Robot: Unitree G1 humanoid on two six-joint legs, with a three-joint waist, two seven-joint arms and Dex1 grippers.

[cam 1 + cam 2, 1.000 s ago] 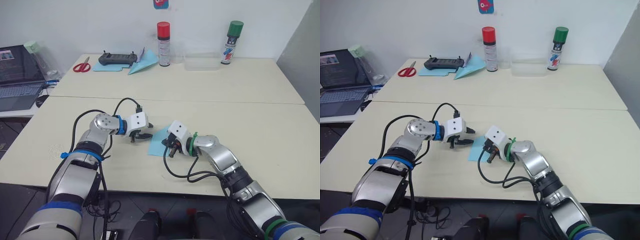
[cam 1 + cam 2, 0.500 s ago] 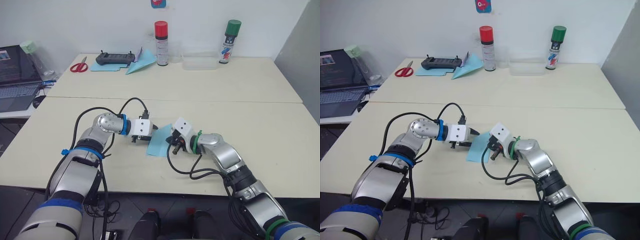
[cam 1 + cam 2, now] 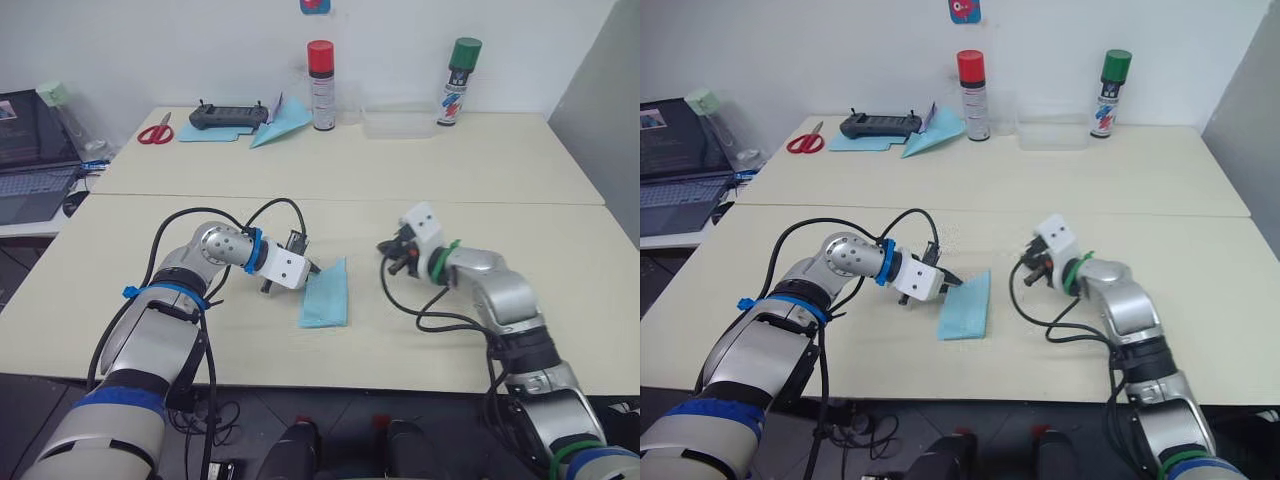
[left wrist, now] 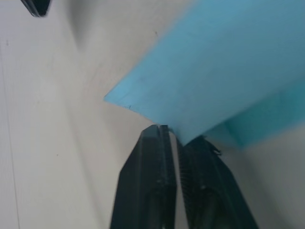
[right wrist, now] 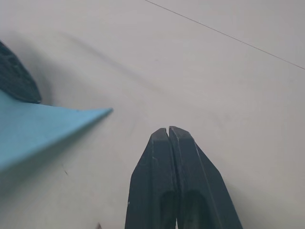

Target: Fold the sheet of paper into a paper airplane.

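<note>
Left eye view: thin light blue sheet of paper, folded, lies on the cream table at centre frame. Left gripper touches its left edge; right gripper sits well apart, right of centre.

Left wrist view: black fingers pinch the sheet's edge.

Right wrist view: fingers pressed together, holding nothing; paper corner at frame left.

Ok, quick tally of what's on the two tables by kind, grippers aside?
Light blue paper items: 3, namely the sheet of paper, a flat sheet, a dart
Spray cans: 2
Scissors: 1
Controller: 1
Clear tray: 1
Total: 8
</note>
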